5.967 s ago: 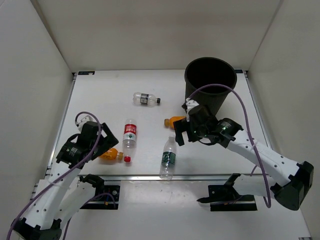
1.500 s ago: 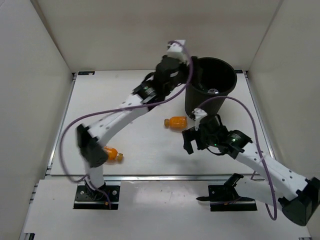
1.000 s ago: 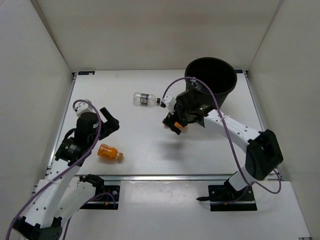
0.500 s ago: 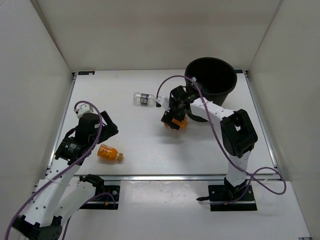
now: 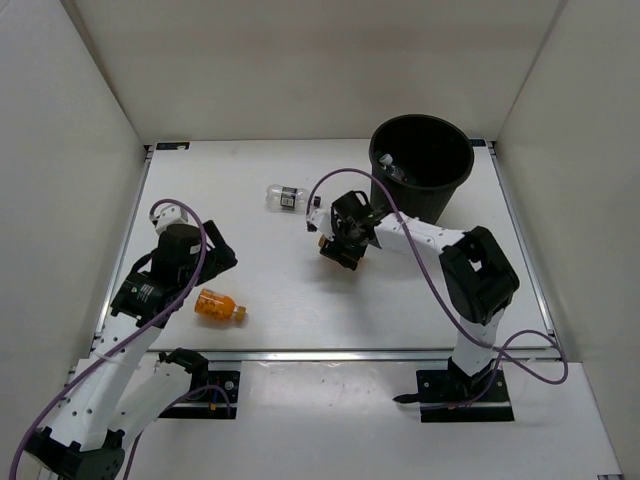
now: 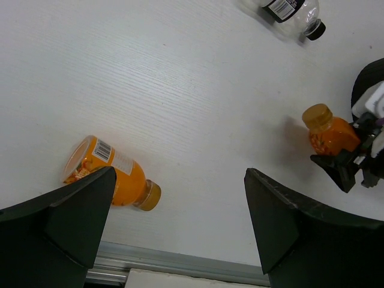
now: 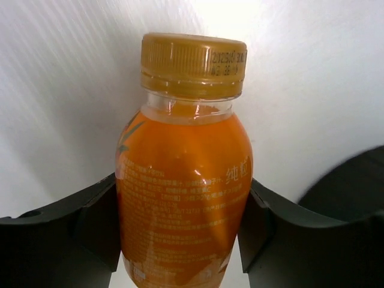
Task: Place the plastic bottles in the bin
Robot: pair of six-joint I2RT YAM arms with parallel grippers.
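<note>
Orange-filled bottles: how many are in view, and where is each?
2. One orange bottle lies on the table near the left gripper; the other orange bottle is in the right gripper. The bin may hide more.

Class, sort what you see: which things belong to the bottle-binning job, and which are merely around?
Job:
- bin
- gripped orange bottle, in the right pincer
- loose orange bottle, lying at the left
- dark-labelled bottle

Merely around:
- white table
- purple cables
- surrounding walls
</note>
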